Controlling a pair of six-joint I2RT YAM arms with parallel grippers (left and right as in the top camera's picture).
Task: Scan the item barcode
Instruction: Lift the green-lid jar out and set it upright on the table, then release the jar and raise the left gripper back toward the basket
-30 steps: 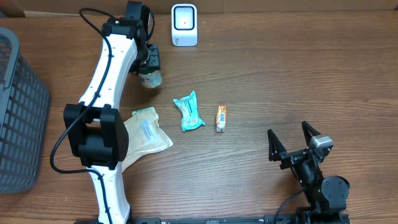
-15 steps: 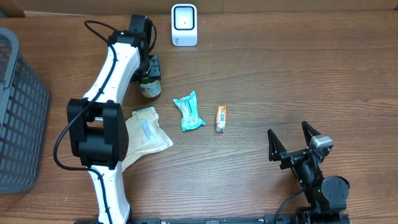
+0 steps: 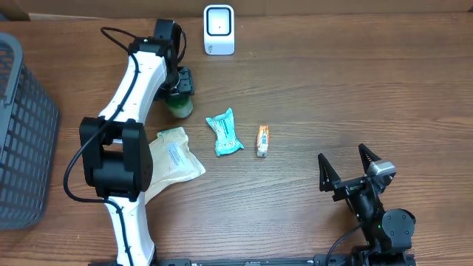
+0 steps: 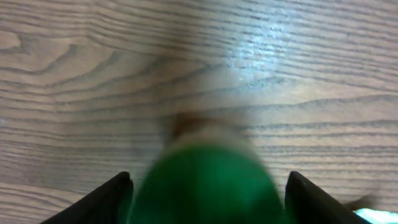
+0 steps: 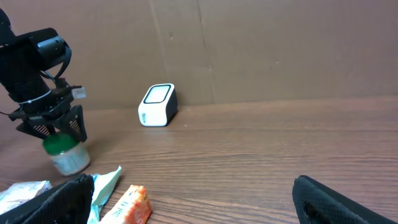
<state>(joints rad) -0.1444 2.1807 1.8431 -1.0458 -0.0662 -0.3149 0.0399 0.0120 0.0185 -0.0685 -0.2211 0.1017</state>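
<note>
overhead, you have the left end effector (image 3: 179, 83) reaching down over a small pale jar with a green screw cap (image 3: 179, 107). the jar seems to sit on the brown wooden tabletop (image 3: 355, 89), near the white box-shaped barcode scanner (image 3: 219, 29) and off to its left. that spot probably suits the task: close enough that the jar's label could be turned toward the scanner's window.

in the left wrist view the two fingers stand either side of the blurred green cap. you can't tell whether they press on it or stand just clear.

your right end effector (image 3: 346, 176) sits by the front edge with its fingers spread wide, holding nothing, likely parked out of the way.

a teal crinkled packet (image 3: 224, 134), a small orange wrapped bar (image 3: 263, 140) and a cream padded pouch (image 3: 176, 155) lie mid-tabletop, well apart from the scanner.
</note>
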